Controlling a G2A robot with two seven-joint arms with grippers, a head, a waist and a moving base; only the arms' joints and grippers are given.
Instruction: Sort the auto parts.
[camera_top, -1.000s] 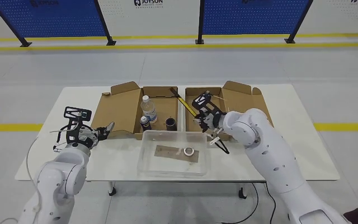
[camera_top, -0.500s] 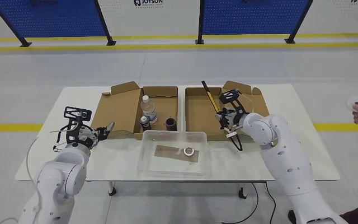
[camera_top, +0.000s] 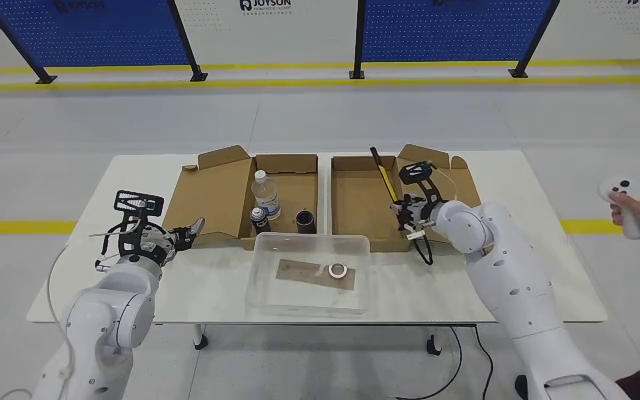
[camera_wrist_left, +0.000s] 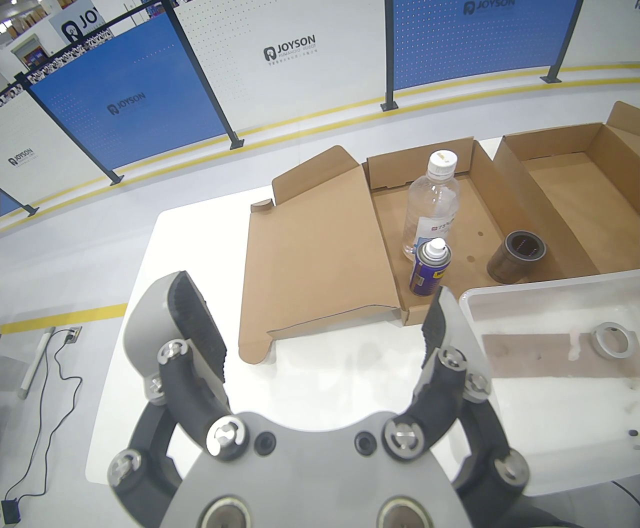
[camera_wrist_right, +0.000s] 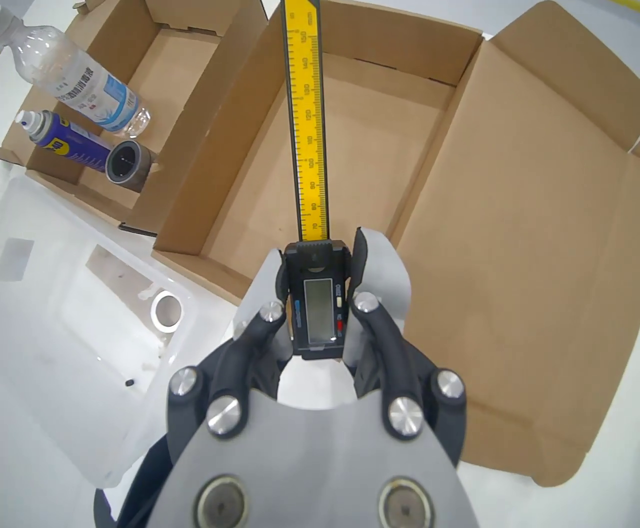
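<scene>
The left gripper (camera_top: 196, 230) sits well left of the clear plastic bin (camera_top: 268, 278). Its jaws are spread wide and hold nothing. Just behind the bin's far-left corner is the left cardboard box (camera_top: 290, 188), with a water bottle (camera_top: 265, 193), a blue spray can (camera_top: 260, 219) and a dark cylindrical sleeve (camera_top: 305, 220) standing in it. Inside the bin, a metal ring (camera_top: 338, 270) lies on the floor toward its right half.

Behind the bin's far-right corner is the right cardboard box (camera_top: 352, 205), its floor bare. Above and just right of that corner, the right gripper (camera_wrist_right: 320, 250) is clamped on the display head of a digital caliper (camera_wrist_right: 309, 125).

The caliper's yellow scale runs straight out from the fingertips, away from the bin and over the box floor toward the box's back wall. The box therefore lies below and ahead of the gripper, with its length roughly in line with the caliper. The right arm is the nearer by far, so setting the caliper down looks like a matter of lowering and opening.
</scene>
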